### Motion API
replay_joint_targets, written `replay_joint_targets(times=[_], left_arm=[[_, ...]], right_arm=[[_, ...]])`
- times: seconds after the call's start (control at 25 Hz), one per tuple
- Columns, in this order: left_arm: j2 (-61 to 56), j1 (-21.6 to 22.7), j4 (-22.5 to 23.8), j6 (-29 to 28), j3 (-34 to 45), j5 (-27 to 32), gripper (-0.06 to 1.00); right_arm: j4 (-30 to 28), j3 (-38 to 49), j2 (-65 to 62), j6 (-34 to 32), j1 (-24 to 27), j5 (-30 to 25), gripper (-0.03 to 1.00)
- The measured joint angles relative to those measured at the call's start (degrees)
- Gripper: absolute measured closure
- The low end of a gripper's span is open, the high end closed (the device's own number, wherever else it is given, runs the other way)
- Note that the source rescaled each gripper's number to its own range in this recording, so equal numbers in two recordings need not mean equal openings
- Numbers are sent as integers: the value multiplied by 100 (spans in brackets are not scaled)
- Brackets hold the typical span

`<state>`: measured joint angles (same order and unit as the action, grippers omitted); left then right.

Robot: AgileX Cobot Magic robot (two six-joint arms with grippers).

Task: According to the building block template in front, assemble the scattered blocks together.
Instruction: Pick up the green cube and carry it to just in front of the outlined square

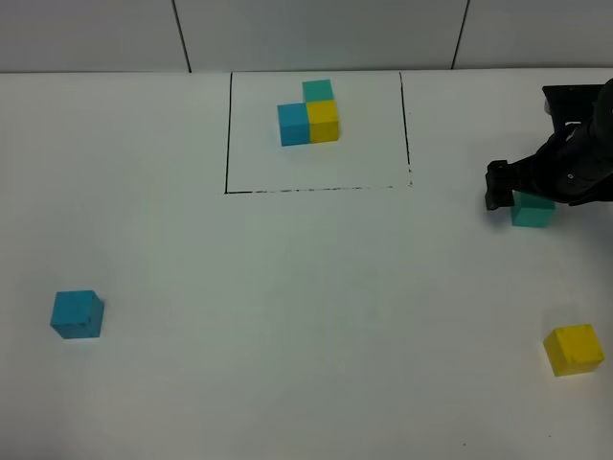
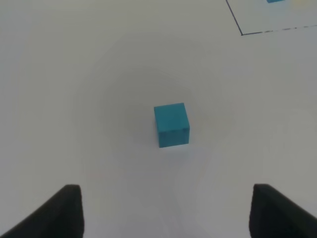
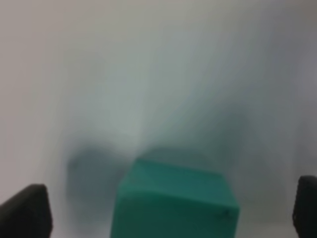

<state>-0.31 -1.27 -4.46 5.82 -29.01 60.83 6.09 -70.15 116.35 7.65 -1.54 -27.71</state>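
The building block template (image 1: 308, 113) is a joined blue, yellow and teal-green cluster inside a black drawn rectangle at the table's far middle. The sky-blue cube (image 1: 77, 314) sits alone at the left; in the left wrist view it (image 2: 171, 124) lies ahead of my open, empty left gripper (image 2: 168, 218), well apart from it. My left gripper does not show in the high view. My right gripper (image 1: 527, 196) is open with its jaws on either side of the teal-green cube (image 1: 533, 211), which fills the right wrist view (image 3: 173, 203) between the fingertips (image 3: 25, 210). The yellow cube (image 1: 574, 349) sits at the near right.
The white table carries only the cubes and the drawn frame, whose corner shows in the left wrist view (image 2: 241, 33). My black right arm (image 1: 575, 153) reaches in from the right edge. A panelled wall (image 1: 316, 34) runs along the far side.
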Motion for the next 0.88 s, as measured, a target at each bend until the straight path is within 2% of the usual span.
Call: replay_joint_targets(times=[0.16,0.32,0.44,0.56,0.6,0.76,0.88], left_arm=[[0,0,0,0,0,0,19],[0,0,0,0,0,0,19],[0,0,0,5,0,0,19],[0,0,0,5,0,0,19],[0,0,0,5,0,0,19],[0,0,0,5,0,0,19],[0,0,0,5,0,0,19]], right_arm=[[0,0,0,-5,0,-78,6],[0,0,0,-98,0,-143,28],[-7,0,0,-129,0,-154,54],[-7,0,0,-148,0,-173,91],[-7,0,0,-154,0,-180,94],[-24,-19,0,-173,0,-249,94],[-56,-92,-26,-20,-16,-510,94]])
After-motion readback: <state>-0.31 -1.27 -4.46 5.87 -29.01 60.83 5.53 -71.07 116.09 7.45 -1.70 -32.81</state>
